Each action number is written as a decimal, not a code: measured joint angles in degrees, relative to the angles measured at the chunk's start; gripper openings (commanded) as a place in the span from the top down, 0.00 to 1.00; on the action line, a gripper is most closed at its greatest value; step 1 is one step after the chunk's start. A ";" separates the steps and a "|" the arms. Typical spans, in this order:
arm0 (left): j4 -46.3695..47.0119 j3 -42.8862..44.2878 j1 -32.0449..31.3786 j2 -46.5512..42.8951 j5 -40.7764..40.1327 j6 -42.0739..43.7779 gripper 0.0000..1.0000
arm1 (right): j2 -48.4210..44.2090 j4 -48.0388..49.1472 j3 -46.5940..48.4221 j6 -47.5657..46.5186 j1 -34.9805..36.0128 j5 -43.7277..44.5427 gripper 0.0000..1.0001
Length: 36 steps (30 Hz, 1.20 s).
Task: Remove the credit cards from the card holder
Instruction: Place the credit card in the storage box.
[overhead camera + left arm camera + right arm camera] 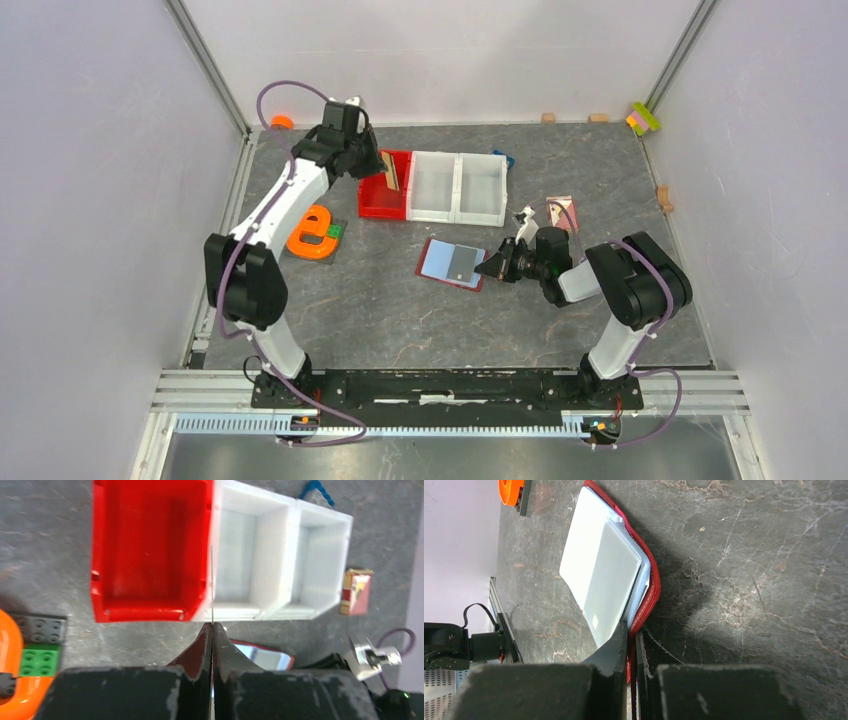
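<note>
Red card holder [438, 264] lies open on the grey surface [380, 310], with a pale card [463, 263] in it; the right end effector [497, 266] pinches its edge; the left end effector [383, 165] pinches a tan card [391, 172] above the red bin [372, 202].

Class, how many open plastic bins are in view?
3, in a row: red plastic bin at left, white plastic bin in the middle, second white plastic bin at right.

light: bright, even all over | shadows: faint in top view; dark patch on the desk [704, 605] beside the card holder [651, 587] | blur: red bin [150, 550], white bins [280, 565] fuzzy; left tool [212, 627] soft up close
</note>
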 measured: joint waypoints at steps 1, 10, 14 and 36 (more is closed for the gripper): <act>-1.33 1.95 0.07 1.18 -0.90 0.50 0.98 | -0.09 -0.17 0.00 -0.09 0.00 0.13 1.00; -13.51 19.69 0.48 11.80 -8.17 4.70 0.98 | -0.33 -0.50 0.00 -0.37 0.00 0.50 1.00; -17.20 23.28 0.09 15.78 -11.37 6.25 0.98 | -0.33 -0.48 0.00 -0.35 0.00 0.48 1.00; -30.18 41.05 -6.69 33.29 -29.00 11.61 0.98 | -0.31 -0.46 0.00 -0.35 0.00 0.46 1.00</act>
